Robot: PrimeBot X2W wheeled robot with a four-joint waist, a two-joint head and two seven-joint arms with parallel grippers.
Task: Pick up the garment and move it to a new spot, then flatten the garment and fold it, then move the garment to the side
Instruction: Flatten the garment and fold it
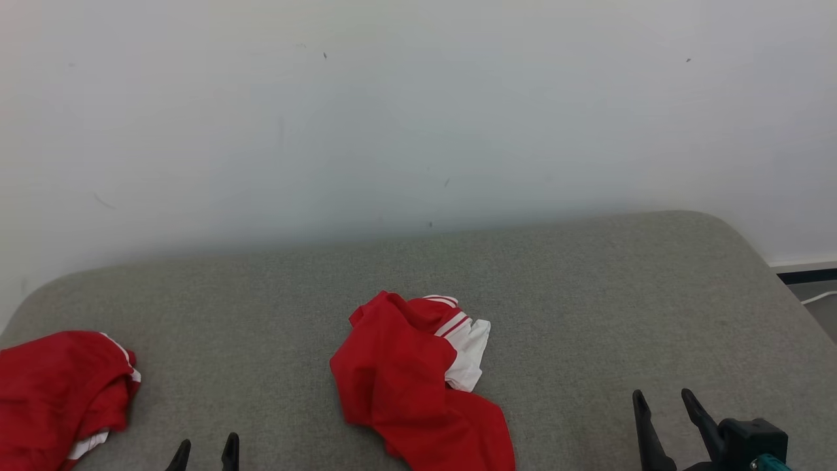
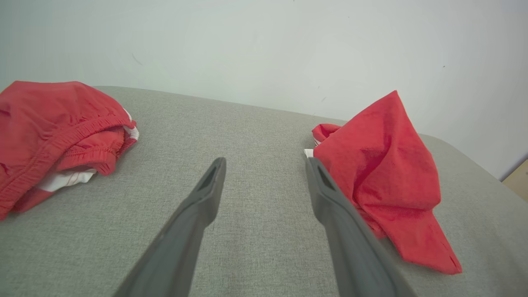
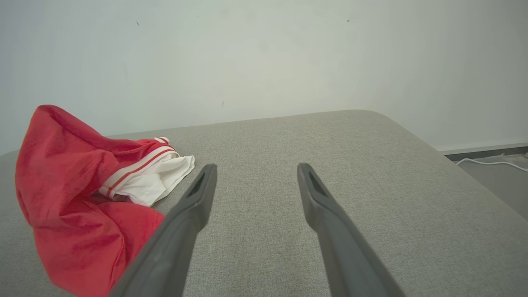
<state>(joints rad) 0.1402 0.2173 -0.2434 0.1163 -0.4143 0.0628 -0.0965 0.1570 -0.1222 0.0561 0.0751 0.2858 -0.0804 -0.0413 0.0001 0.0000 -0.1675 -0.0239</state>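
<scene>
Both tools are standing wide and holding nothing. Your left gripper is peeking in at the near edge, left of centre, and your right gripper is hovering at the near right. Each is pointing its fingers away from you over bare grey cushion, and neither is touching cloth.

The red garment is lying crumpled in the middle of the cushion, towards the near edge, between the two grippers and apart from both. Its white striped trim is showing on the far right side of the heap. A second red garment is lying bunched at the near left, well apart from the first.

You are looking at the first step, as I judge it: the pick-up is not yet begun. The next move is calling for a raised fold on the middle heap. You are needing to bring one gripper down over it, close on cloth alone rather than the cushion cover, then lift until the whole piece is hanging free.

Much is staying out of sight. The heap's near end is running off the bottom of the head view, and the left-hand pile is being cut by the frame edge. The crumpling is hiding hems and corners, so you are guessing at the garment's shape.
</scene>
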